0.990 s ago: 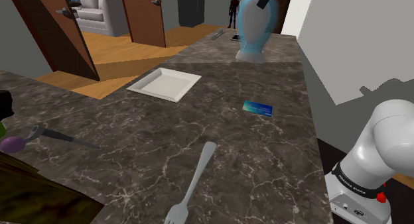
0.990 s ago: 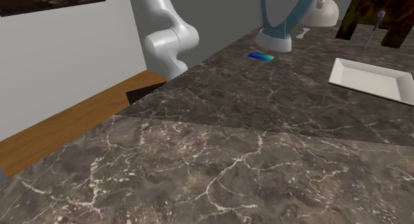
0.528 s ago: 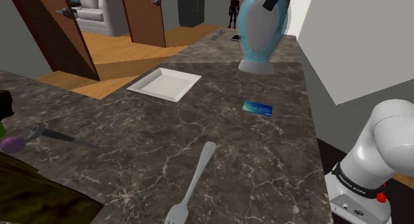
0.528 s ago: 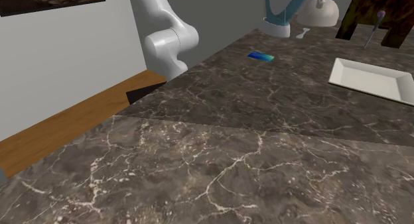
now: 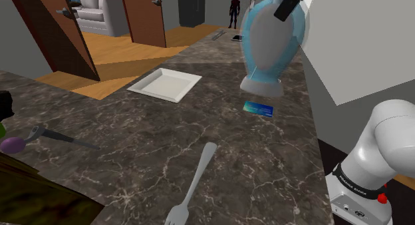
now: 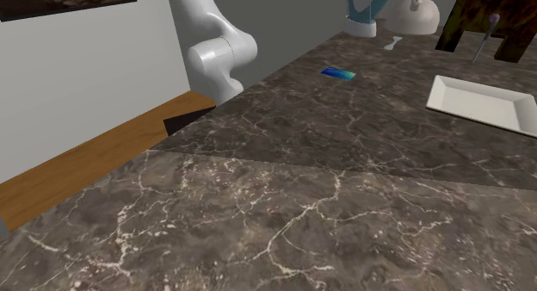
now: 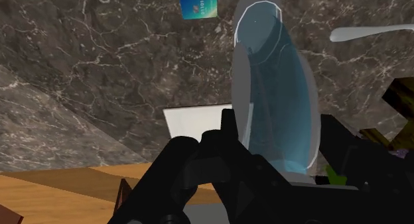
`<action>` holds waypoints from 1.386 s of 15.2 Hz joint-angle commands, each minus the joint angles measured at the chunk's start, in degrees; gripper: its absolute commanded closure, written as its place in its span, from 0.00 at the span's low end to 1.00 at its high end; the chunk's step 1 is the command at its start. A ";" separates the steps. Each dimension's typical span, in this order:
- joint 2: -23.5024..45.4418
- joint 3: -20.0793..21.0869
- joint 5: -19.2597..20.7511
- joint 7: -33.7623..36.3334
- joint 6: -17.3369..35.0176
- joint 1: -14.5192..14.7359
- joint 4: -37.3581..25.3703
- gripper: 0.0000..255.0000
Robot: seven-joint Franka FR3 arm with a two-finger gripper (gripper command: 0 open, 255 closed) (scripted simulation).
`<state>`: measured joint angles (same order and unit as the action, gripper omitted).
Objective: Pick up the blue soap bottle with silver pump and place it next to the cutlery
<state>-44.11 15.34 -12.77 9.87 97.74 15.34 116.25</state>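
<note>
while hanging in the air over the dark marbled counter [image 5: 133, 137], clear of it and above the small blue card [image 5: 258, 108] in the shoulder view, appears about upright with the grey base down. is the pale blue soap bottle [image 5: 269, 47], pinched near its top by the black gripper [image 5: 287, 4]. in the wrist view, sits between the two fingers [image 7: 199, 156], which clasp its upper flanks, neither spread free nor closed on nothing. cannot make out the silver pump behind the fingers. probably light and stiff, to judge from the thin translucent wall, but also smooth and rounded, so likely slippery and ready to swing or slide in a side pinch. better to take hold high up, where the body narrows toward the pump, not on the wide belly. hangs well apart from the fork [image 5: 193, 184], the cutlery that the task seems to mean, with the white plate [image 5: 165, 84] off to the shoulder view's left. asks for a slow carry and an upright set-down just beside the fork, not on it, because such a tall shape on a small foot may tip.
</note>
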 commanded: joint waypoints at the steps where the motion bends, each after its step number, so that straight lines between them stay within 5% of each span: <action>1: -0.49 2.57 -0.77 2.88 -0.55 0.36 -0.62 1.00; 17: 3.13 24.32 -4.79 24.21 -3.51 -1.23 -12.98 1.00; 21: 1.34 24.37 -5.67 23.89 -0.83 -0.32 -8.57 1.00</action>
<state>-42.45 39.56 -18.25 33.69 96.33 14.86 106.87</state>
